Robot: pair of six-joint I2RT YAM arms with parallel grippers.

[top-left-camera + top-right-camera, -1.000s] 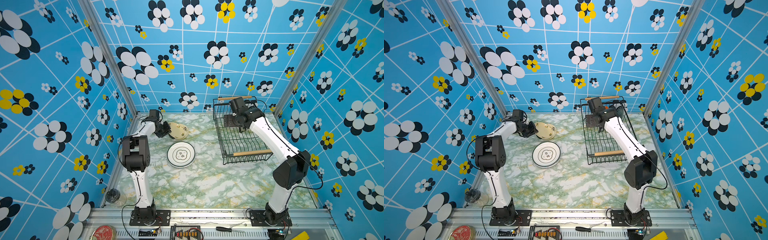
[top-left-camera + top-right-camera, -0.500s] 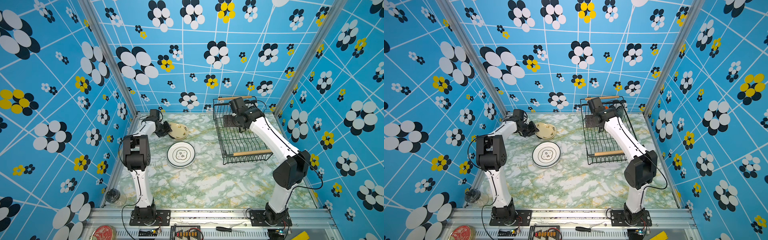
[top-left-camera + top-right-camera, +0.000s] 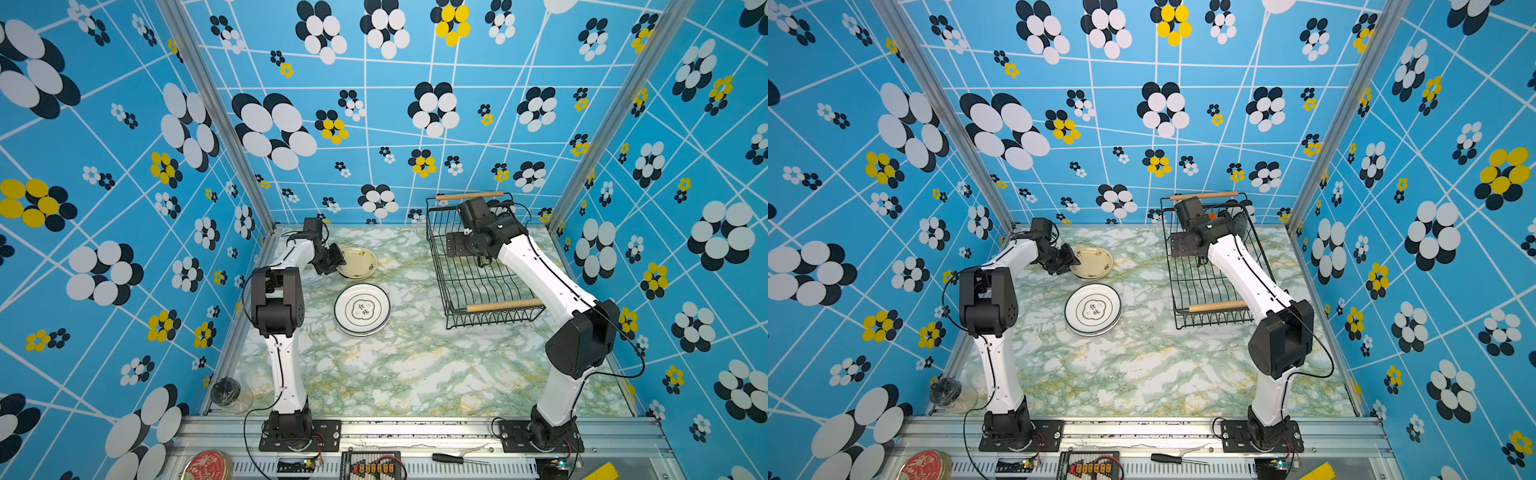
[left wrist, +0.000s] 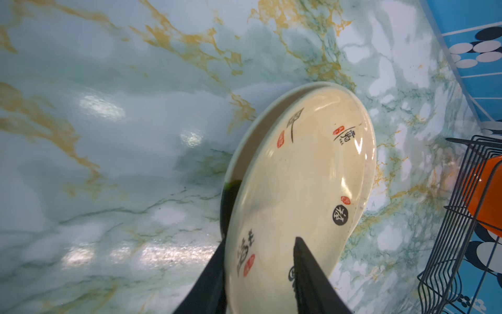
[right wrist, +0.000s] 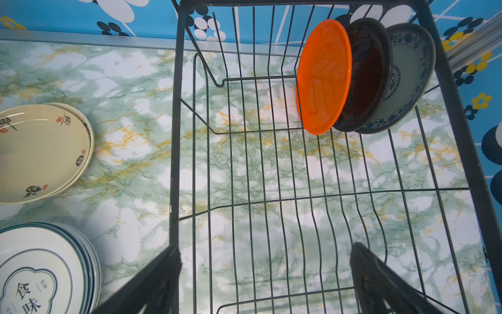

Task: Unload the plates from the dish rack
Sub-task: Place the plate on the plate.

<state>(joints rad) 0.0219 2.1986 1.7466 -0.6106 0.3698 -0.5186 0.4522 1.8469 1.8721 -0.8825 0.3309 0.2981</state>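
Straddling cream plate (image 4: 298, 176) rim, left jaws spread, one half-hidden; right jaws spread over dish rack (image 5: 175, 136).

The top white plate (image 5: 27, 285) of the stack left of the table's (image 3: 415, 374) middle bears two large dark characters, 食味, inside a lobed emblem, legible in the right wrist view. Smaller print beside them is too fine to read. The cream plate (image 4: 298, 190) near the table's far left corner carries black brush characters and red seal stamps, none decipherable.
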